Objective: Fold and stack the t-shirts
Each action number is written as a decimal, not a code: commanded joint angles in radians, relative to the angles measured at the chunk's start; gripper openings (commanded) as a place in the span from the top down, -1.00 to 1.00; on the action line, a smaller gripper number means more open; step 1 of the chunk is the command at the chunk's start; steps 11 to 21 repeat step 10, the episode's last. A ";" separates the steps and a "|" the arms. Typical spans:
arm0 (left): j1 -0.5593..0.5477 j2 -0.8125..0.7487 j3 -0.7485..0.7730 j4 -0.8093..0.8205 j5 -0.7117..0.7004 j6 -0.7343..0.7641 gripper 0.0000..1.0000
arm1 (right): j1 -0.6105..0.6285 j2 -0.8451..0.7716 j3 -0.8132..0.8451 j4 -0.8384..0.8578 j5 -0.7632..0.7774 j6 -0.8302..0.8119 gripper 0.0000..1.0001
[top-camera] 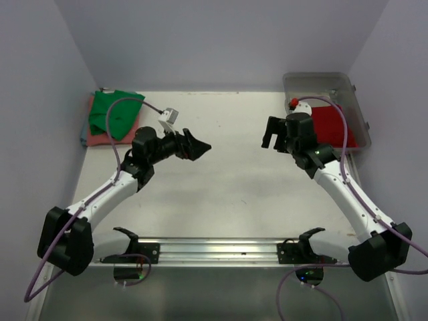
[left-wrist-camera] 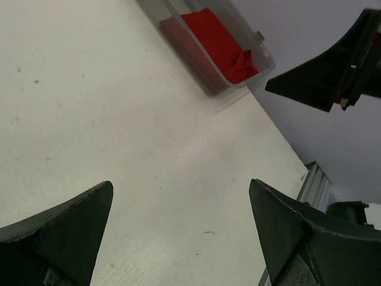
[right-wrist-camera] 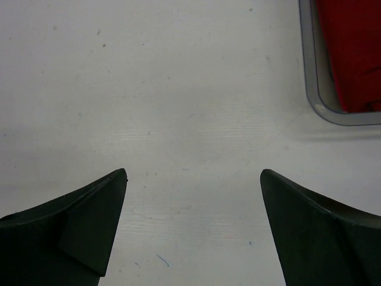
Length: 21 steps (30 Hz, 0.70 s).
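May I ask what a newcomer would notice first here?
A bright green cloth shirt lies on a salmon-pink cloth shirt in the far left corner, and a red cloth shirt sits in the clear plastic bin at far right. Between them, the left hand and right hand hang open and empty.

A matt white table top [top-camera: 227, 187], lightly scuffed and speckled, is seen. Soft matt cloth is shown by the green t-shirt [top-camera: 125, 120] and salmon-pink t-shirt [top-camera: 97, 139] at upper left and by the red t-shirt [top-camera: 328, 130] at upper right. The bin [top-camera: 317, 75] is made of clear glossy plastic, and the rail [top-camera: 214, 249] at the bottom of smooth metal.
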<state>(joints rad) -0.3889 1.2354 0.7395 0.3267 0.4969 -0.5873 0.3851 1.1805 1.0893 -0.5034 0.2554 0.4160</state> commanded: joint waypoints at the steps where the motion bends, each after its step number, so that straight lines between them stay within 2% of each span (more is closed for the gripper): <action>1: -0.065 -0.079 -0.023 -0.136 -0.080 0.153 -1.00 | 0.001 -0.054 0.006 -0.078 0.024 -0.014 -0.97; 6: -0.145 -0.177 -0.051 -0.184 -0.121 0.164 -1.00 | 0.001 -0.139 -0.026 -0.084 0.005 -0.031 -0.98; 21: -0.159 -0.194 -0.068 -0.190 -0.139 0.162 -1.00 | 0.001 -0.176 -0.005 -0.110 0.037 -0.051 -0.98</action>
